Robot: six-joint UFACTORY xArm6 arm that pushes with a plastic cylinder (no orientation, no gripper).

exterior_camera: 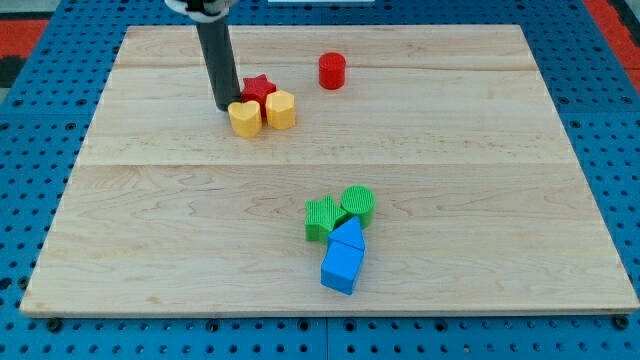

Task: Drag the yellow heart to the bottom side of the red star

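1. My tip (225, 106) rests on the wooden counter (150, 210) in the upper left part of the view. The arm ends in a plain dark rod with no fingers, so nothing is clenched or grasped.
2. The yellow heart (245, 118) sits just beside my tip, toward the view's right and slightly toward the view's bottom; the two look to be touching.
3. The red star (259, 89) lies to the view's right of my tip and a little toward the view's top, directly above the heart and against it.
4. A second yellow block (281, 109), rounded and many-sided, stands farther to the view's right, close to the heart.
5. A red cylinder (332, 71) stands well to the right of my tip, apart from that group.
6. Far toward the view's bottom right of my tip, a green star-like block (323, 217), a green cylinder (358, 204), a blue triangular block (348, 238) and a blue cube-like block (340, 268) cluster together.
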